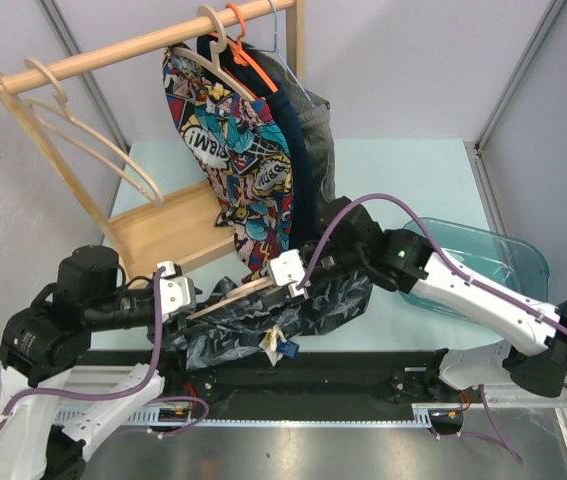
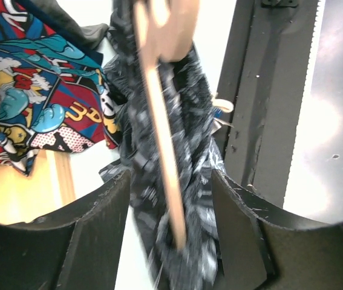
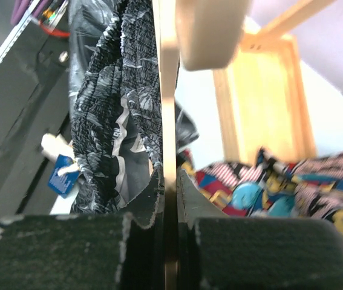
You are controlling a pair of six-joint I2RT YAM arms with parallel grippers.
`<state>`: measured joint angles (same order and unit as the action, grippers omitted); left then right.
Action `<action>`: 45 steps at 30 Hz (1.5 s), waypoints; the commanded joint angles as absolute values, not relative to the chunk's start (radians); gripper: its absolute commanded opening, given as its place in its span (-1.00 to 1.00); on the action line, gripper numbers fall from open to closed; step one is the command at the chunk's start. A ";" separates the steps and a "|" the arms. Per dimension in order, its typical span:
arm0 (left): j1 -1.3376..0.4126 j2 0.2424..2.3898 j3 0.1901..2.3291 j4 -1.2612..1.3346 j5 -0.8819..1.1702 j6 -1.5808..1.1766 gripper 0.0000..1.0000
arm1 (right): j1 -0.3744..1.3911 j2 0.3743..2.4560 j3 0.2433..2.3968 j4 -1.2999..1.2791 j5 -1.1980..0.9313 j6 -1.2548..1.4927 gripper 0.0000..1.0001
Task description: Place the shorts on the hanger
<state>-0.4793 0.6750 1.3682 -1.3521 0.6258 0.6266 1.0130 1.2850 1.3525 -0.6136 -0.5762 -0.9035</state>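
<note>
The right gripper [image 1: 288,270] is clamped on the hanger [image 1: 233,294]. In its own wrist view the thin pale-wood edge runs straight up from between the pressed fingers [image 3: 150,199]. The left gripper [image 1: 175,290] has its jaws well apart, one on each side of the same wooden bar and the cloth beneath it. From its wrist view neither finger [image 2: 98,211] seems to press on anything, so it holds nothing.

The hanger lies just in front of the rack base [image 1: 158,235], on the arms' side. Its long axis runs left to right, from one gripper to the other. The shorts [image 1: 338,298] hang beneath it, bunched along the bar and sagging below it. Their white tags [image 1: 281,346] dangle furthest from the rack base.

I would judge that the next move rests with the left arm. The loose cloth lies directly between its open fingers, so it can pull the fabric straight while the right arm keeps the hanger steady.
</note>
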 commanded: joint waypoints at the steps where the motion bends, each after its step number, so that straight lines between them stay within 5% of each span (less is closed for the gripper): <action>1: -0.474 0.701 1.345 -1.459 0.675 0.636 0.20 | 1.028 1.327 1.471 -0.462 -0.676 -0.951 -1.00; 10: -0.472 0.726 1.312 -1.467 0.657 0.632 -0.13 | 1.045 1.414 1.517 -0.410 -0.741 -0.999 -1.00; 13: -0.474 0.738 1.305 -1.466 0.585 0.600 -0.44 | 1.043 1.445 1.523 -0.371 -0.744 -0.963 -1.00; 15: -0.474 0.744 1.313 -1.466 0.545 0.577 -0.97 | 1.043 1.457 1.523 -0.336 -0.742 -0.936 -1.00; 21: -0.474 0.655 1.333 -1.416 0.379 0.433 -0.99 | 1.026 1.529 1.519 -0.143 -0.697 -0.803 -1.00; 23: -0.472 0.623 1.336 -1.408 0.301 0.408 -0.99 | 1.017 1.545 1.519 -0.078 -0.681 -0.755 -0.76; 28: -0.471 0.640 1.362 -1.378 0.149 0.324 -0.99 | 1.002 1.540 1.517 0.030 -0.560 -0.654 0.62; 30: -0.471 0.678 1.403 -1.368 0.112 0.308 -0.99 | 0.991 1.514 1.517 0.047 -0.511 -0.589 0.98; 45: -0.466 0.880 1.660 -1.388 -0.135 0.150 -0.99 | 0.821 1.390 1.503 -0.009 -0.267 -0.377 0.95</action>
<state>-0.4698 0.8658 1.5887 -1.4006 -0.0185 0.2245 0.8371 1.3705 1.4727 -0.0319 -0.3599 -0.4271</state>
